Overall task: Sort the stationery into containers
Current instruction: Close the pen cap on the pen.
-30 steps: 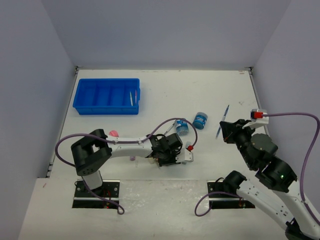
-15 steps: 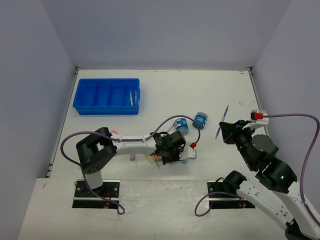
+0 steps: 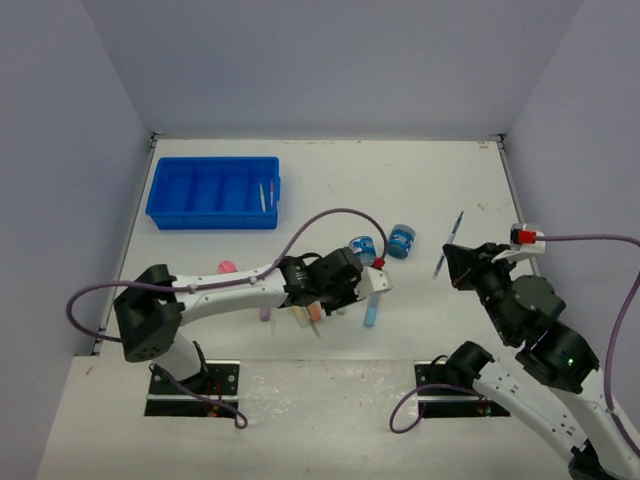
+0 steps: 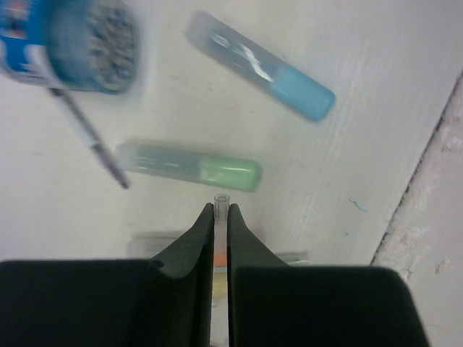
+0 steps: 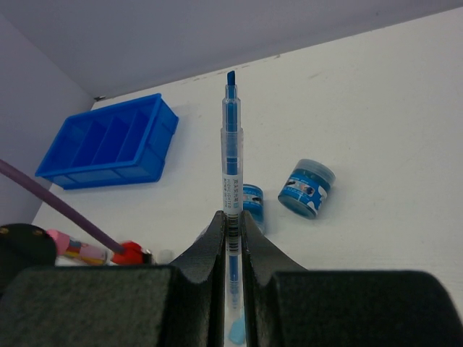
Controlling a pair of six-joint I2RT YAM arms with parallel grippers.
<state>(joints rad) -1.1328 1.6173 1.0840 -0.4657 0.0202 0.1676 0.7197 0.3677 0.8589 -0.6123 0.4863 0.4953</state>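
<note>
My left gripper [image 3: 311, 311] [image 4: 221, 210] is shut on a thin pen with a clear end and holds it above the table. Below it lie a green marker [image 4: 189, 165], a blue marker [image 4: 262, 66] [image 3: 370, 315], a thin pen [image 4: 90, 142] and a round blue tub [image 4: 72, 42]. My right gripper [image 3: 451, 258] [image 5: 233, 221] is shut on a thin blue pen [image 5: 231, 144] [image 3: 455, 229], held off the table at the right. The blue tray [image 3: 213, 192] [image 5: 108, 141] sits at the far left with two pens [image 3: 264, 196] in its right compartment.
Two round blue tubs [image 3: 401, 240] [image 3: 362, 248] stand mid-table, also in the right wrist view [image 5: 307, 188] [image 5: 252, 199]. A pink-capped bottle [image 3: 227, 268] and a purple marker [image 3: 265, 313] lie left of my left gripper. Walls close in the table on three sides.
My left arm has swung its base left and lifted the gripper with a thin pen, uncovering the blue marker on the table. The right arm has barely shifted.
</note>
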